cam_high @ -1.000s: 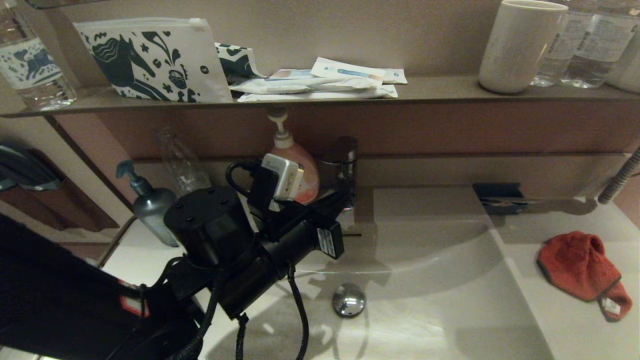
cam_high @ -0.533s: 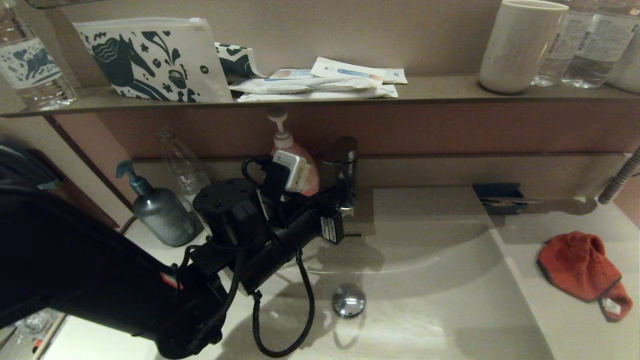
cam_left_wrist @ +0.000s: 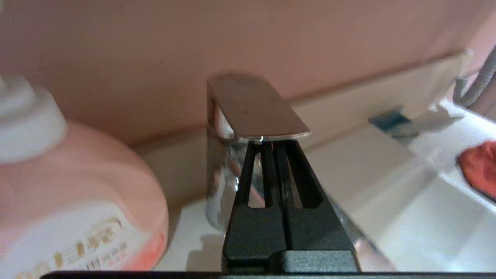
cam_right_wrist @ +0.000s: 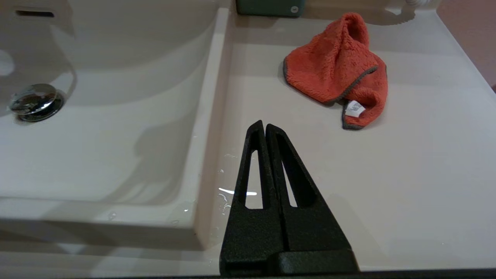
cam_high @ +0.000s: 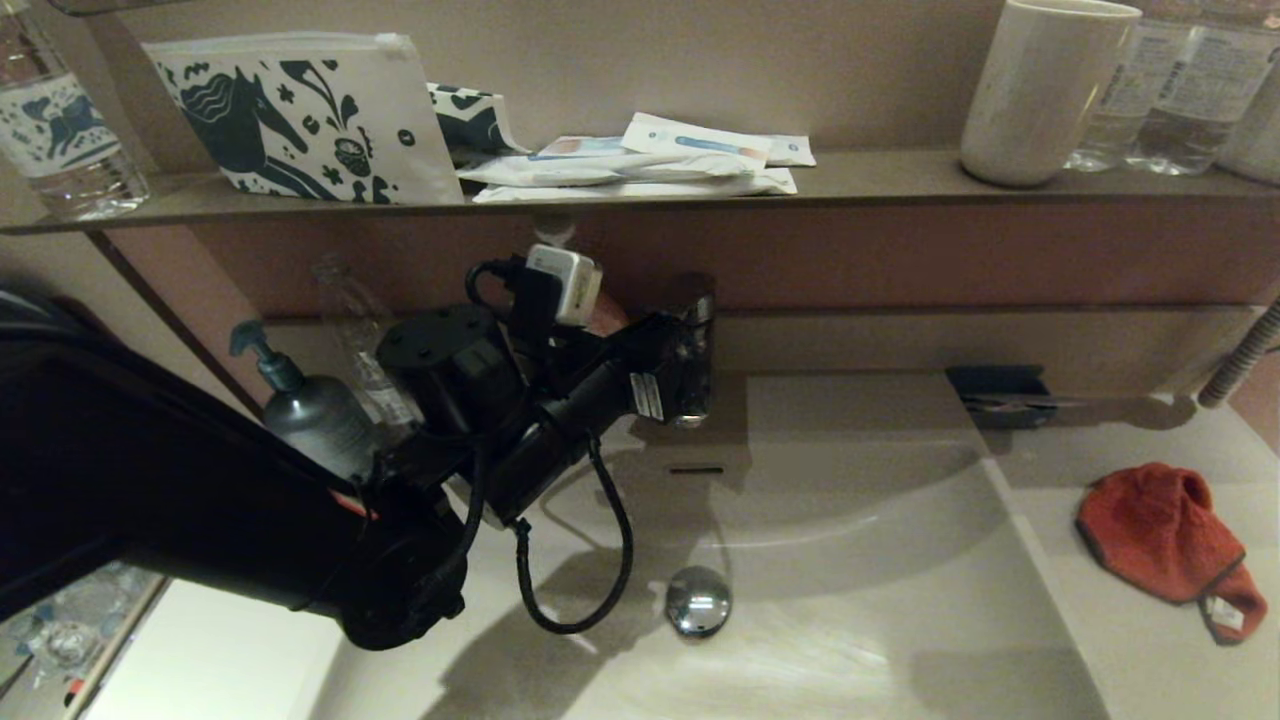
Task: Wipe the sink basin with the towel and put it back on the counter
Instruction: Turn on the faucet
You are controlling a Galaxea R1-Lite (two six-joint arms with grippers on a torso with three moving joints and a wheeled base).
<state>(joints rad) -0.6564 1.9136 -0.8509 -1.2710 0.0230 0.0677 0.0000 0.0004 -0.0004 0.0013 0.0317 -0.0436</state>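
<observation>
Glossy off-white surface (cam_high: 1130,640) carries the crumpled terry towel (cam_high: 1160,535) at its right edge, unmoved. Since earlier, the left gripper (cam_left_wrist: 267,144) has shifted sideways to the chrome faucet (cam_left_wrist: 252,106), fingers pressed together. Right gripper (cam_right_wrist: 264,126) hovers, fingers together.

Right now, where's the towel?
In the head view, the towel lies on the counter right of the sink basin, untouched; in the right wrist view, the shut right gripper hovers nearby.

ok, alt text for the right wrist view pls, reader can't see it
The shut right gripper hovers over the off-white counter, short of a crumpled red-orange towel lying there untouched. Beside the counter is the sink basin with its chrome drain plug.
</observation>
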